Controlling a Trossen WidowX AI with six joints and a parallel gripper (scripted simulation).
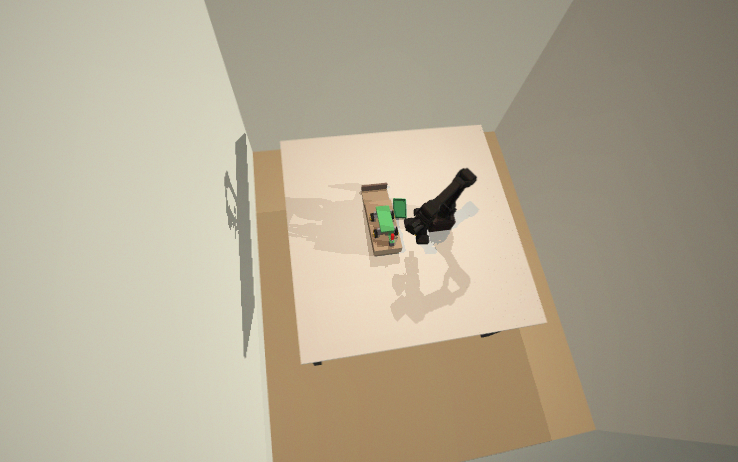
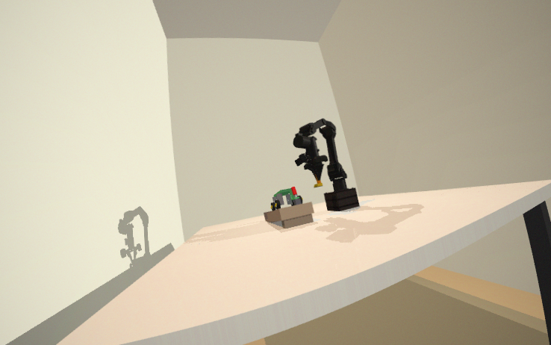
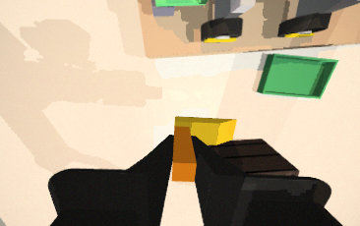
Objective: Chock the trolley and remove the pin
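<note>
My gripper (image 2: 319, 178) (image 3: 181, 140) is shut on the orange handle of the yellow chock (image 2: 317, 184) (image 3: 212, 132), held in the air beside the ramp, on the robot base's side. The green trolley (image 1: 385, 218) (image 2: 283, 193) stands on the ramp (image 1: 375, 198) (image 2: 299, 213); two of its wheels show at the top of the wrist view. The red-headed stop pin (image 1: 392, 236) (image 2: 293, 190) stands at the trolley's uphill end. The green tray (image 1: 399, 208) (image 3: 297, 76) lies beside the ramp and looks empty. The chock's black rubber underside is hidden.
The dark robot base (image 2: 341, 199) (image 3: 261, 158) stands on the table (image 1: 337, 305) (image 2: 228, 276), on the tray's side of the ramp. A dark end stop (image 1: 374, 186) crosses the ramp's downhill end. Between it and the trolley is a bare stretch of ramp.
</note>
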